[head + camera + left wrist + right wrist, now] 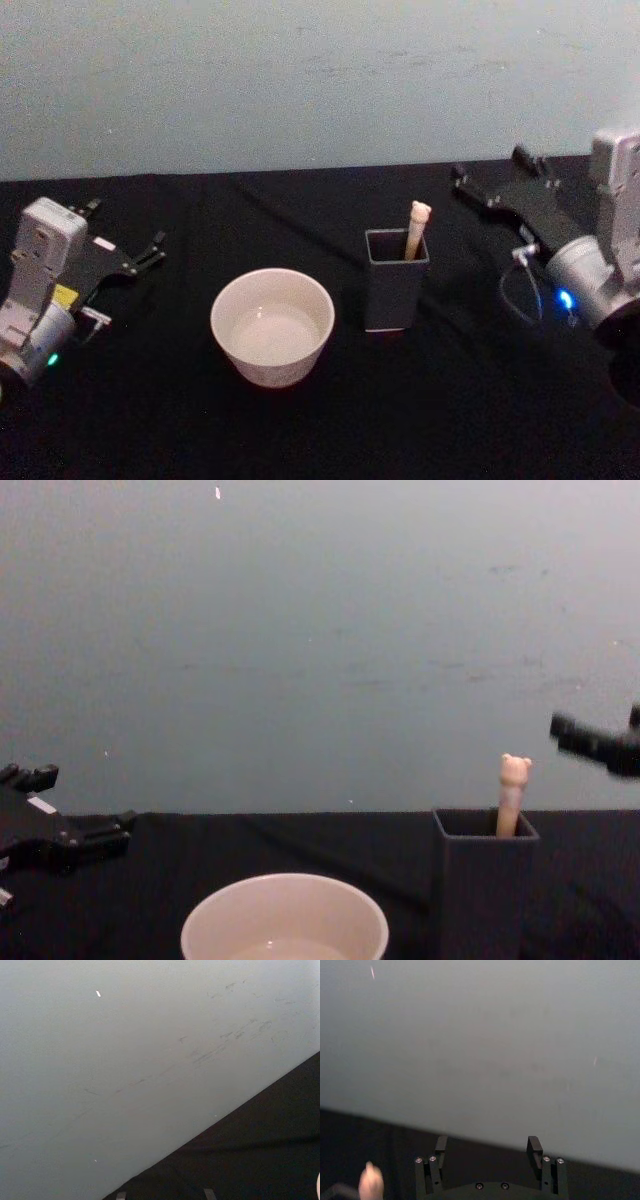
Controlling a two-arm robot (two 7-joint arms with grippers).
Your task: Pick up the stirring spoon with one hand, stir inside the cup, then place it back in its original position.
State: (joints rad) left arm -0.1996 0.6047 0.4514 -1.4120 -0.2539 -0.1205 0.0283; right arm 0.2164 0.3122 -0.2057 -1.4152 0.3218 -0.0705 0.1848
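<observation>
Beige bear-head stirring spoon (pixel 417 229) upright in dark grey square holder (pixel 396 283), just right of cream cup (pixel 272 326) on black bench (pixel 330 430). Right hand (pixel 488 1147) raised beyond holder, released, empty. Left hand (pixel 150 255) parked at left; open and empty.

We see a black table (pixel 300 440) holding the cup (pixel 272 326) and the holder (pixel 396 279), both between our two claws.

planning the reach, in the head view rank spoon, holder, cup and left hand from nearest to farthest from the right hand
From the right hand:
1. Spoon, its bear top up out of the holder, to that hand's left.
2. Holder, just below the spoon's top.
3. Cup, left of the holder.
4. Left hand, far left.
</observation>
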